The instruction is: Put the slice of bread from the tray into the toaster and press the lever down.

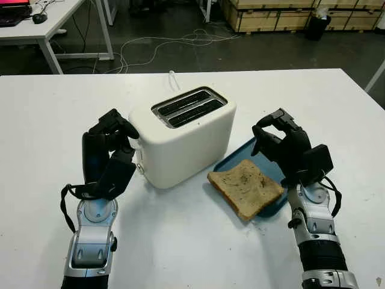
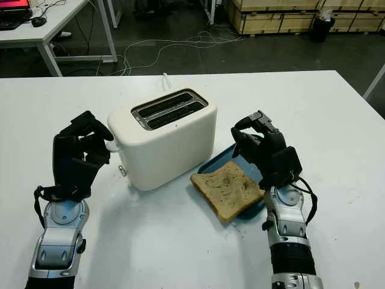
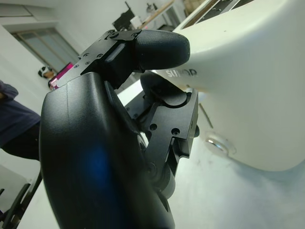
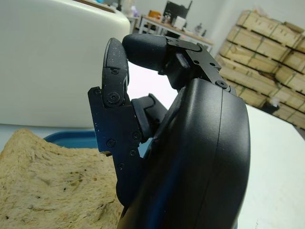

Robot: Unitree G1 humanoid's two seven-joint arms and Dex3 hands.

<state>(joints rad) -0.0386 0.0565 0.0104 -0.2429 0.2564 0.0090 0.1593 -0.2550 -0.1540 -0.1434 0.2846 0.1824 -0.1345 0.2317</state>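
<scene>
One white toaster (image 1: 186,137) is standing on the white bench (image 1: 192,241), and it is showing two slots (image 1: 187,108) in its top. One slice of bread (image 1: 245,187) is lying just beside the toaster, mostly on one blue tray (image 1: 231,158). Two black robot hands are showing: the left hand (image 1: 108,147) against the toaster's end, the right hand (image 1: 283,144) over the tray.

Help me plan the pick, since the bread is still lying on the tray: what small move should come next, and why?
Probably lower the right hand toward the slice of bread. The slice lies untouched, mostly on the blue tray, with that empty hand curled just above its far edge. The toaster slots look empty; the left hand waits beside the toaster's end.
</scene>
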